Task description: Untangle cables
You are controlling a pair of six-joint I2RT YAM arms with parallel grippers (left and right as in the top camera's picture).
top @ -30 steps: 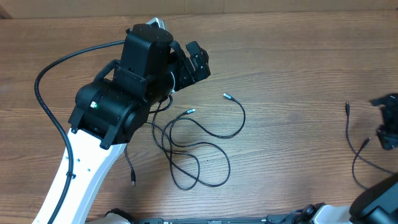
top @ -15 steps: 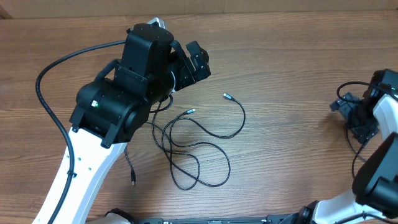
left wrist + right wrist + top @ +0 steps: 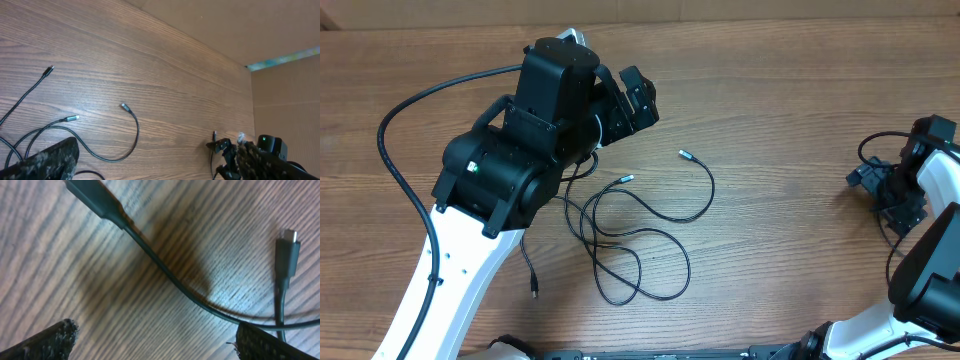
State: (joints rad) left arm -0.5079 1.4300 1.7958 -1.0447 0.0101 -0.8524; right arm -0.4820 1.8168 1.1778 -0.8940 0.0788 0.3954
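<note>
Left claw (image 3: 642, 103) spread wide, gripping nothing, up over the table (image 3: 770, 80). Right claw (image 3: 155, 337) equally wide, also empty. The big tangle of cables (image 3: 638, 233) lies looped on the wood near the left claw, one strand slipping under that arm. A lone cable (image 3: 165, 271) crosses the gap below the right claw's fingers (image 3: 45, 340), with its metal-tipped plug (image 3: 286, 255) just beside.

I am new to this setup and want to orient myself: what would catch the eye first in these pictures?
The bulky black left arm fills the upper left of the table. Beside it, mid-table, thin black cables lie in overlapping loops. At the right edge, the open right gripper hovers over two more plug ends.
</note>
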